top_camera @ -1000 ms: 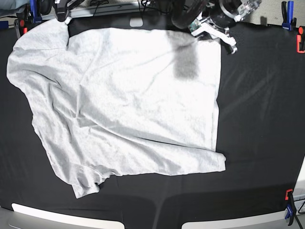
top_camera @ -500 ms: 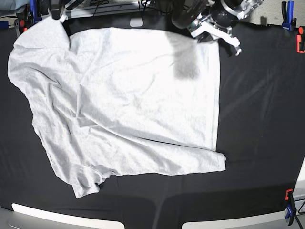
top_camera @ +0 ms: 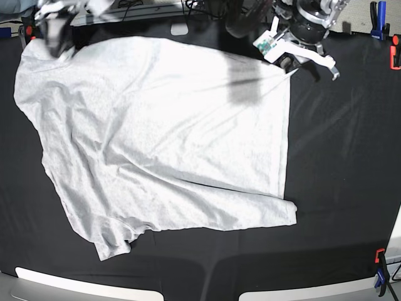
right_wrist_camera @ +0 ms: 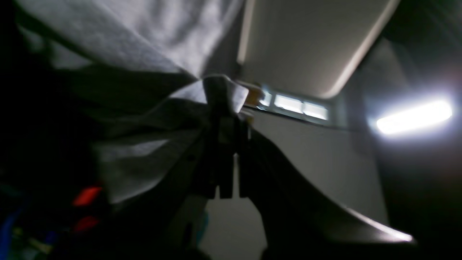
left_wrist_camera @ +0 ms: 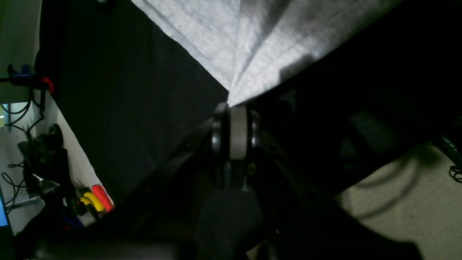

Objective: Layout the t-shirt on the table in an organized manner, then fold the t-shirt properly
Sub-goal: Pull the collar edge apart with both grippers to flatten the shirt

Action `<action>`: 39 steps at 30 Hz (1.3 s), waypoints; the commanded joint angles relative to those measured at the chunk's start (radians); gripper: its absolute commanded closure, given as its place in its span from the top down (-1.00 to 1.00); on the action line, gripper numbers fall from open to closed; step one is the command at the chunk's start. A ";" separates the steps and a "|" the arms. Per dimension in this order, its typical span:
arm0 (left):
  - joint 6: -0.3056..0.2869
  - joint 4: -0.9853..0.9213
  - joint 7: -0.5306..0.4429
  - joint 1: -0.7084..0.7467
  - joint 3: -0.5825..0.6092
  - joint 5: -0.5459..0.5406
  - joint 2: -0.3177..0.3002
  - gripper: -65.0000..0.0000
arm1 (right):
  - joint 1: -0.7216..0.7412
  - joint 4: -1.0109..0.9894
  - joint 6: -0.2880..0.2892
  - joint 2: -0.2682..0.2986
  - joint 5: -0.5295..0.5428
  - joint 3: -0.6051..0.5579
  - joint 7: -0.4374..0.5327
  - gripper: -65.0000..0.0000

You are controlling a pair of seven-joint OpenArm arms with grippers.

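The white t-shirt (top_camera: 169, 144) lies spread on the black table (top_camera: 338, 157), plain side up, with no lettering showing. My left gripper (top_camera: 292, 68) is shut on its far right corner, seen close in the left wrist view (left_wrist_camera: 232, 108), where the cloth (left_wrist_camera: 245, 43) fans out taut. My right gripper (top_camera: 53, 34), blurred, is shut on the shirt's far left corner. In the right wrist view (right_wrist_camera: 222, 94) the cloth (right_wrist_camera: 137, 47) bunches around the closed fingers, lifted off the table. The near hem and a creased sleeve (top_camera: 116, 241) lie flat.
Blue and red clamps stand at the far right edge (top_camera: 378, 15), (top_camera: 395, 56), at the near right corner (top_camera: 380, 273) and at the far left (top_camera: 28, 28). A small white object (top_camera: 180, 29) sits at the back edge. Bare black cloth lies right of the shirt.
My left gripper has moved right and a little forward, pulling the far right corner taut. My right gripper has moved left with the far left corner, flattening the fold there.
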 commanded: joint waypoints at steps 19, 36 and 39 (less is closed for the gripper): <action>0.027 0.020 0.058 0.202 -0.002 0.166 -0.011 -1.00 | -0.243 0.102 -0.001 0.016 -0.021 0.073 -0.040 -1.00; 0.092 0.021 0.159 0.280 -0.003 0.278 -0.043 -1.00 | -0.291 0.134 0.042 0.016 -0.021 0.073 -0.082 -1.00; 0.095 0.021 0.168 0.297 -0.003 0.293 -0.060 -1.00 | -0.291 0.134 0.042 0.016 -0.021 0.073 -0.082 -1.00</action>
